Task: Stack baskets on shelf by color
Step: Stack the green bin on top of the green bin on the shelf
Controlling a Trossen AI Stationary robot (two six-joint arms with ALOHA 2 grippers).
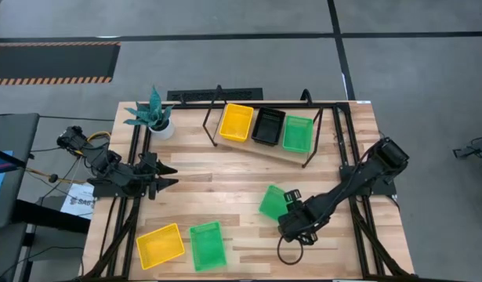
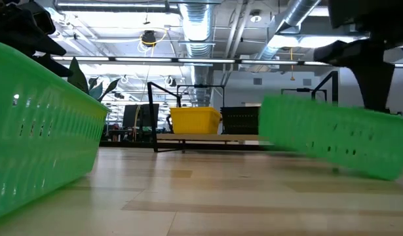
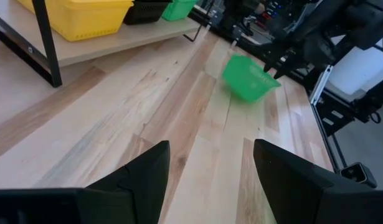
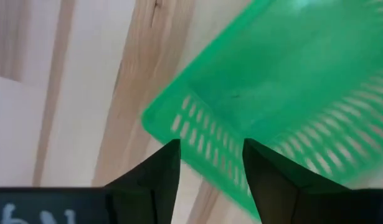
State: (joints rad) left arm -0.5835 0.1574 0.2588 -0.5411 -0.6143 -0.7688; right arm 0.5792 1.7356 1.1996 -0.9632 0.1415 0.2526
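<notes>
Green basket (image 4: 266, 93) tilts just past the right hand (image 4: 210, 165), whose fingers straddle its rim, loosened; left hand (image 1: 168, 175) waits released at the bench's (image 1: 225, 188) left side.

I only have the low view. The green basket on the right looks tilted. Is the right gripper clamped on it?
Observer: No. The right wrist view shows the right gripper with its fingers apart at the tilted green basket's rim.
Operator: What's on the shelf besides yellow?
Observer: From above, the shelf carries a yellow basket, a black basket and a green shelf basket, side by side.
Operator: And the left arm?
Observer: The left gripper waits open and empty over the table's left side.
</notes>
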